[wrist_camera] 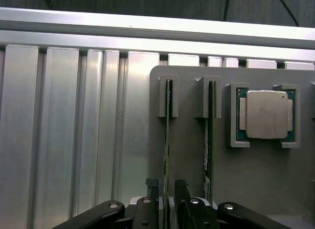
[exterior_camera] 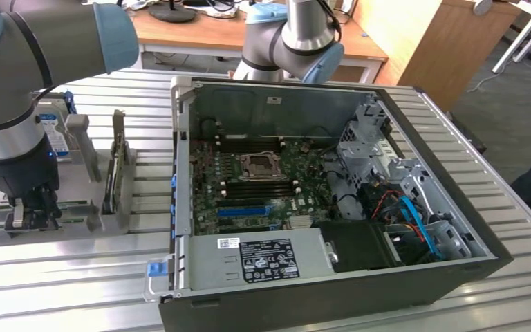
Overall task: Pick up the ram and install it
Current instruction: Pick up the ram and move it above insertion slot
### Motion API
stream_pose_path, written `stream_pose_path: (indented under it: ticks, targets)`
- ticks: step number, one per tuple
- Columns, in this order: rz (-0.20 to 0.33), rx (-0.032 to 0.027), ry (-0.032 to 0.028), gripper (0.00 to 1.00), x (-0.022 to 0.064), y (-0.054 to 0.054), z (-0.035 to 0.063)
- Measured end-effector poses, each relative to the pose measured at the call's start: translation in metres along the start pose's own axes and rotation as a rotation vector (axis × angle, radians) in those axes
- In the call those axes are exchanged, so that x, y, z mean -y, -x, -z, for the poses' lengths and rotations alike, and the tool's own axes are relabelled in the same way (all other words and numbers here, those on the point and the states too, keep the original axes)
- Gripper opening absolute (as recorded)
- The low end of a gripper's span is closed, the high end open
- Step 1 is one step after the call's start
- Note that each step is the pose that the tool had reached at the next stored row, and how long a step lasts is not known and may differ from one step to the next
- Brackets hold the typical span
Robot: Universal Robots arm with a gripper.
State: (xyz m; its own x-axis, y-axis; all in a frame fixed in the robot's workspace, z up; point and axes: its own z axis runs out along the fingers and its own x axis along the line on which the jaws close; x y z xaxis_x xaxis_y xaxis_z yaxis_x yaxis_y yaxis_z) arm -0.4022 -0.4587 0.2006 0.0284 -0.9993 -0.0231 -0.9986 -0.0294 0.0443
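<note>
Currently the hand is down over the grey holder plate and straddles the ram. In the wrist view one black finger sits on each side of the stick. The fingers are apart, with a thin gap on both sides, so they are not clamped on it.

The ram stands on edge in its slot in the plate, with its far end seated in a grey bracket. A second ram stick stands parallel just beside it in the next slot, outside the fingers. The silver processor chip lies flat in its own corner-bracket pocket beyond that second stick, well clear of the hand.

In the exterior view the hand is low at the near end of the holder plate, on the view's left side of the table. A dark expansion card stands upright on the same plate, and a hard drive sits behind it.

The open PC case sits to the view's right, well apart from the hand. Its motherboard is exposed and the CPU socket is visible.
</note>
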Motion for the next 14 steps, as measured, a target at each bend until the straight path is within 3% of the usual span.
stream_pose_path:
  ticks: [14]
  targets:
    - [0.0,-0.0001,0.0002,0.27,-0.0002,-0.0002,0.0015]
